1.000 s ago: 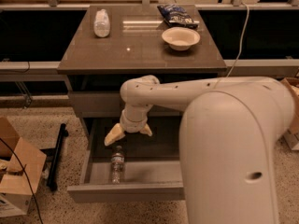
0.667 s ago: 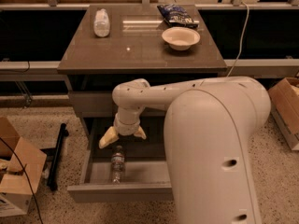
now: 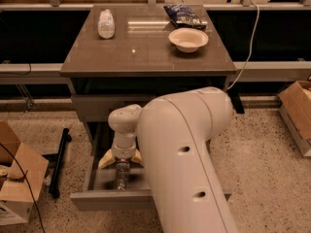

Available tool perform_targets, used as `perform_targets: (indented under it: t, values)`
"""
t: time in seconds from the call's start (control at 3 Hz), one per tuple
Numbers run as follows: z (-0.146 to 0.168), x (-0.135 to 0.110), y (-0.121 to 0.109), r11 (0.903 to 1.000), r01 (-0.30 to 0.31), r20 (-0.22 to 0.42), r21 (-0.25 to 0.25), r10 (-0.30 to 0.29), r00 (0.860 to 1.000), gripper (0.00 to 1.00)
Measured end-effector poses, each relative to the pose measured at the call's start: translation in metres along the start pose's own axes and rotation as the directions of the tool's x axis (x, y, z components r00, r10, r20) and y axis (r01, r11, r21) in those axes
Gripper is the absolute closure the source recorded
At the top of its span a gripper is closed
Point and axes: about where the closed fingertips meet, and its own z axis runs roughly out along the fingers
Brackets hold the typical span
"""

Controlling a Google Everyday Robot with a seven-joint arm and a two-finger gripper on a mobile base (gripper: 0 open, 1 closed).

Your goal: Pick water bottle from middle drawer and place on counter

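Gripper — positioned inside the open middle drawer, below the desk's front edge. The water bottle lies on the drawer floor, left of centre. The gripper's fingers are spread, one on either side of the bottle's upper end. Desk top — whitish bottle near the back left corner, bowl and snack bag toward the back right corner.

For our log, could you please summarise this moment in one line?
end effector: open, over water bottle | water bottle: lying in middle drawer
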Motion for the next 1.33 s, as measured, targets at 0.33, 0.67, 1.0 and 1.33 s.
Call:
perform_targets:
  t: [0.33, 0.67, 1.0, 1.33]
  values:
    - [0.045, 0.012, -0.009, 0.9923, -0.124, -0.055, 0.001, 0.124, 0.991, 0.00]
    - [0.059, 0.019, -0.027, 0.9739, -0.226, -0.043, -0.021, 0.225, 0.973, 0.27]
    - [0.046, 0.021, -0.031, 0.9702, -0.239, 0.004, -0.039, 0.240, 0.971, 0.50]
    - [0.018, 0.021, -0.027, 0.9751, -0.215, 0.056, -0.053, 0.218, 0.974, 0.73]
